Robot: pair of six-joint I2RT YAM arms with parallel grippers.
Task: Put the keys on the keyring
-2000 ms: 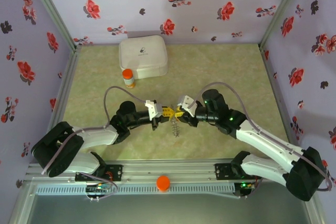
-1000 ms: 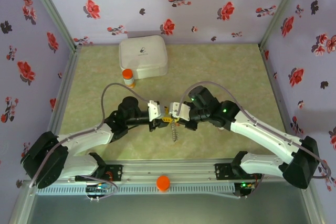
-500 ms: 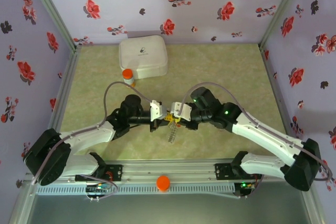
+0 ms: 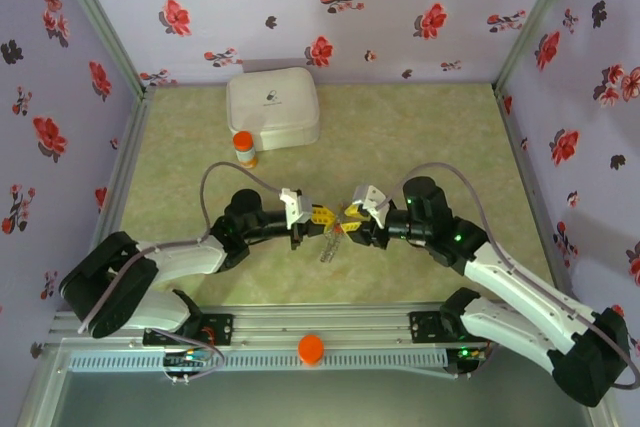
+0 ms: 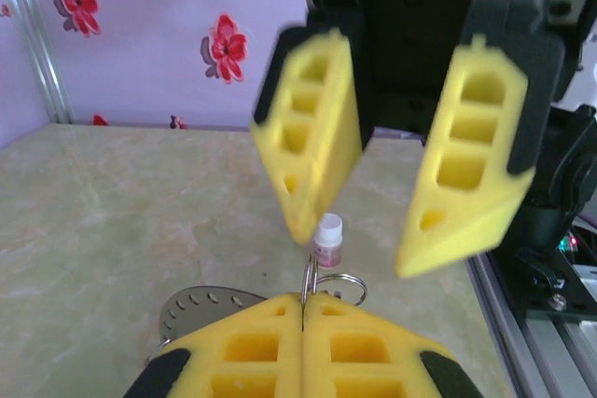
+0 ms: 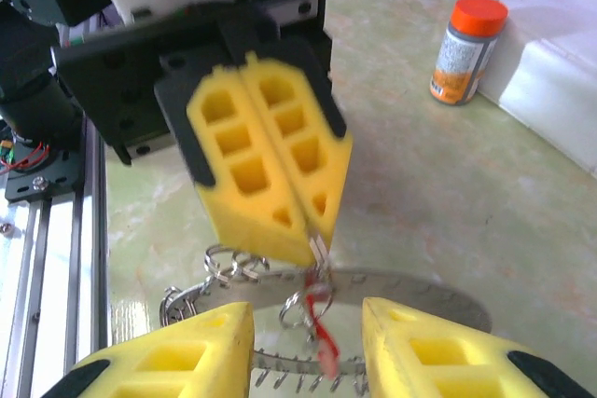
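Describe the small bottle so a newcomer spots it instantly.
Find the white box at the back of the table. The bottle stands upright at its near-left corner. Its orange cap and narrow body set it apart from the flat, plain box.

We note both arms reaching inward from their bases, elbows bent, forearms low, wrists near level, grippers facing tip to tip at centre. Left gripper [image 4: 322, 216]: fingers [image 6: 261, 170] pressed flat together, no gap between them. Right gripper [image 4: 349, 216]: fingers [image 5: 312, 128] spread apart, clear gap, left tips pointing toward that gap, close in front.
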